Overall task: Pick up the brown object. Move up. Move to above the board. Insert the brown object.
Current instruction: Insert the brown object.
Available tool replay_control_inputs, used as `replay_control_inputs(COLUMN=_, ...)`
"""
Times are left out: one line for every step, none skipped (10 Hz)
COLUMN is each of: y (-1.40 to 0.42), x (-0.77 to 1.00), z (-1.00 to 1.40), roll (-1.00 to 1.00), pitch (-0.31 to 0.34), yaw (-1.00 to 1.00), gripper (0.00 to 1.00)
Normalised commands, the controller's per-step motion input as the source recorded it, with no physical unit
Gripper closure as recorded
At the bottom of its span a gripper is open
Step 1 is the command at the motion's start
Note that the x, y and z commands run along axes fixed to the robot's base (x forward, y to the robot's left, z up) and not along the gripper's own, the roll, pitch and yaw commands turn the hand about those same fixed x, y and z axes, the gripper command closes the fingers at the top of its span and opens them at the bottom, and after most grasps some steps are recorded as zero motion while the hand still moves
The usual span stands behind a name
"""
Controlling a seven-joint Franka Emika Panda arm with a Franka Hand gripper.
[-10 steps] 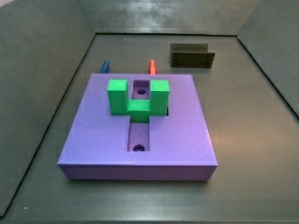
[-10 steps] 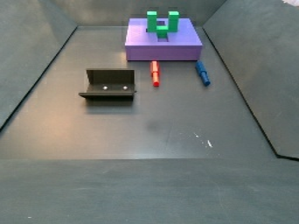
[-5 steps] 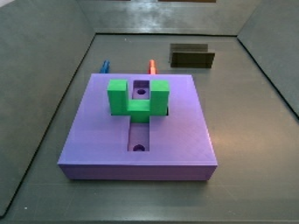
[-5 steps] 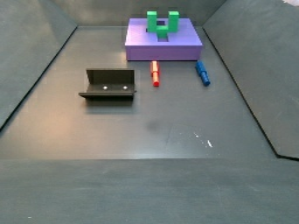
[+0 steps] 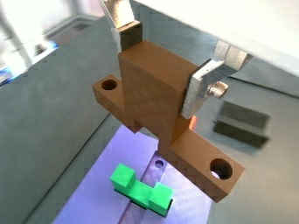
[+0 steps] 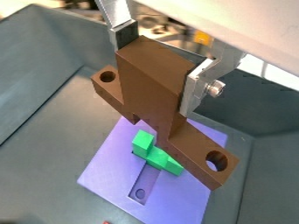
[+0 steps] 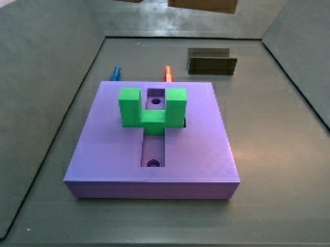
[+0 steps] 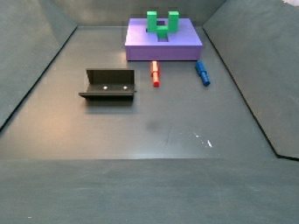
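Observation:
My gripper (image 5: 163, 61) is shut on the brown object (image 5: 152, 87), a block with a cross bar that has a hole at each end; both show in both wrist views (image 6: 163, 63) (image 6: 152, 83). It hangs high above the purple board (image 5: 111, 156) (image 6: 117, 166) (image 7: 194, 145) (image 8: 176, 51). A green U-shaped piece (image 7: 152, 108) (image 8: 163, 24) (image 6: 152, 150) stands on the board over a slot with holes (image 7: 154, 150). In a side view only the brown object's lower edge (image 7: 194, 5) shows at the top; the gripper itself is out of view there.
The fixture (image 7: 213, 63) (image 8: 108, 85) stands on the floor away from the board. A red peg (image 7: 168, 72) (image 8: 156, 74) and a blue peg (image 7: 114, 72) (image 8: 202, 72) lie beside the board. Grey walls ring the floor.
The brown object has come further into a side view at its top edge. The board, the green piece, the pegs and the fixture have not moved.

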Motion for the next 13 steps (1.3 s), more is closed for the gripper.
replay_control_inputs(y=0.0, x=0.0, z=-0.07, roll=0.0, pitch=-0.041, yaw=-1.0, gripper=1.0)
replay_control_inputs(y=0.0, x=0.0, z=-0.07, roll=0.0, pitch=-0.039, yaw=-1.0, gripper=1.0)
replay_control_inputs(y=0.0, x=0.0, z=-0.22, roll=0.0, pitch=-0.016, yaw=-1.0, gripper=1.0)
replay_control_inputs(y=0.0, x=0.0, z=-0.39, roll=0.0, pitch=0.0, yaw=-1.0, gripper=1.0)
replay_control_inputs(y=0.0, x=0.0, z=-0.42, roll=0.0, pitch=0.0, yaw=-1.0, gripper=1.0)
replay_control_inputs(y=0.0, x=0.0, z=-0.37, roll=-0.05, pitch=-0.076, yaw=-1.0, gripper=1.0)
replay_control_inputs(y=-0.02, x=0.0, z=-0.35, roll=-0.08, pitch=-0.143, yaw=-1.0, gripper=1.0)
replay_control_inputs(y=-0.02, x=0.0, z=-0.36, roll=-0.08, pitch=-0.157, yaw=-1.0, gripper=1.0)
replay_control_inputs(y=-0.02, x=0.0, z=-0.35, roll=-0.08, pitch=-0.159, yaw=-1.0, gripper=1.0)
replay_control_inputs(y=-0.03, x=0.0, z=-0.29, roll=-0.13, pitch=-0.227, yaw=-0.98, gripper=1.0)
replay_control_inputs(y=-0.04, x=-0.01, z=-0.29, roll=-0.12, pitch=-0.21, yaw=-0.99, gripper=1.0)
replay_control_inputs(y=-0.02, x=0.0, z=-0.18, roll=-0.09, pitch=-0.107, yaw=-1.0, gripper=1.0)
replay_control_inputs(y=-0.04, x=0.0, z=0.0, roll=0.0, pitch=-0.06, yaw=-1.0, gripper=1.0)
